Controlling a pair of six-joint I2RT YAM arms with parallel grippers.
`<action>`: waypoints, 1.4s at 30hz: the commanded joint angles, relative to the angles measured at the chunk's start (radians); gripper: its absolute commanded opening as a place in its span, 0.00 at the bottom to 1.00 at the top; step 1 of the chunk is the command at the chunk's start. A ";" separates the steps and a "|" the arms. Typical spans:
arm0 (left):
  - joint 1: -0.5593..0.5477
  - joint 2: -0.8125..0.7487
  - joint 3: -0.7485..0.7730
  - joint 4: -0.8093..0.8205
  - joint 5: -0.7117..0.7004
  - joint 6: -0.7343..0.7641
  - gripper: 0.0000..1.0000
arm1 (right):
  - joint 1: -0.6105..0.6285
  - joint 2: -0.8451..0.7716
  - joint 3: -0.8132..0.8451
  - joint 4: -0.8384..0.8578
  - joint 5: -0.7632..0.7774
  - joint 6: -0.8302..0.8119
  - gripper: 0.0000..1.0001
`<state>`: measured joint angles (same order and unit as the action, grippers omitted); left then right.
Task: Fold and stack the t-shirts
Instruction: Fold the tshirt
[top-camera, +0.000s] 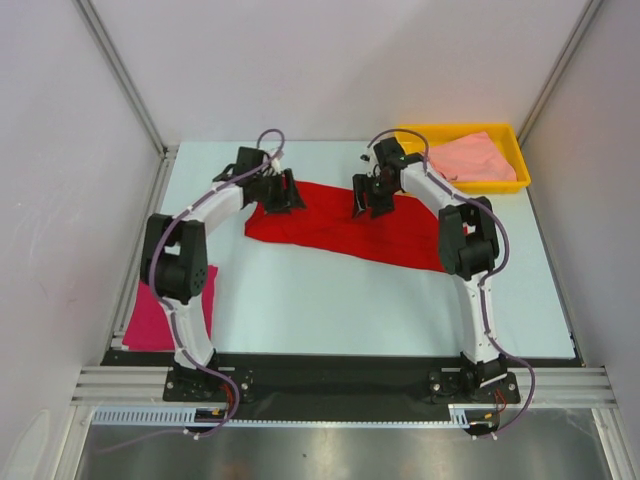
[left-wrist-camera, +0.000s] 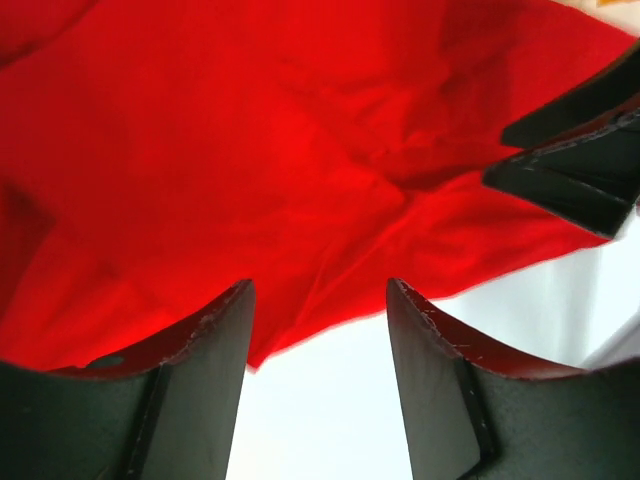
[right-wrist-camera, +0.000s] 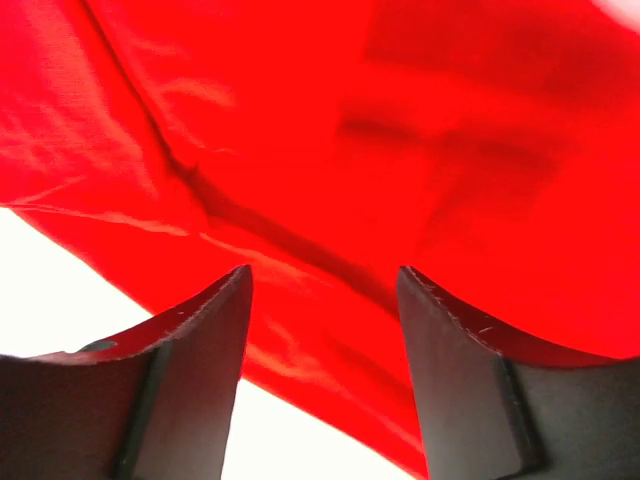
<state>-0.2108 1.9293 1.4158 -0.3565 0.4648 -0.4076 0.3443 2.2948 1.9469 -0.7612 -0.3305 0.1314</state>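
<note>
The bright red t-shirt (top-camera: 340, 228) lies spread on the white table, partly folded into a wide band. My left gripper (top-camera: 283, 195) hovers over its far left edge with its jaws open. In the left wrist view the left gripper (left-wrist-camera: 320, 300) shows the red cloth's edge (left-wrist-camera: 300, 200) and bare table between its fingers. My right gripper (top-camera: 368, 203) stands open above the shirt's far middle. In the right wrist view the right gripper (right-wrist-camera: 323, 285) has creased red cloth (right-wrist-camera: 330, 150) below it and grips nothing. The magenta t-shirt (top-camera: 150, 320) lies at the near left. The salmon t-shirt (top-camera: 468, 158) rests in the tray.
A yellow plastic tray (top-camera: 470, 186) sits at the far right corner. White walls with metal rails (top-camera: 125, 75) enclose the table on three sides. The right gripper's dark fingers (left-wrist-camera: 580, 150) show at the right of the left wrist view.
</note>
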 joint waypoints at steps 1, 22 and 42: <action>-0.113 0.022 0.124 -0.036 -0.130 0.182 0.61 | -0.036 -0.047 0.040 -0.046 0.004 0.115 0.63; -0.473 0.244 0.348 -0.199 -0.658 0.517 0.47 | -0.485 -0.629 -0.601 -0.083 -0.094 0.183 0.64; -0.483 0.320 0.420 -0.164 -0.687 0.553 0.33 | -0.527 -0.555 -0.602 -0.030 0.050 0.277 0.58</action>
<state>-0.6849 2.2459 1.7908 -0.5350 -0.2321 0.1253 -0.1581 1.7073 1.3186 -0.8253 -0.3840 0.3737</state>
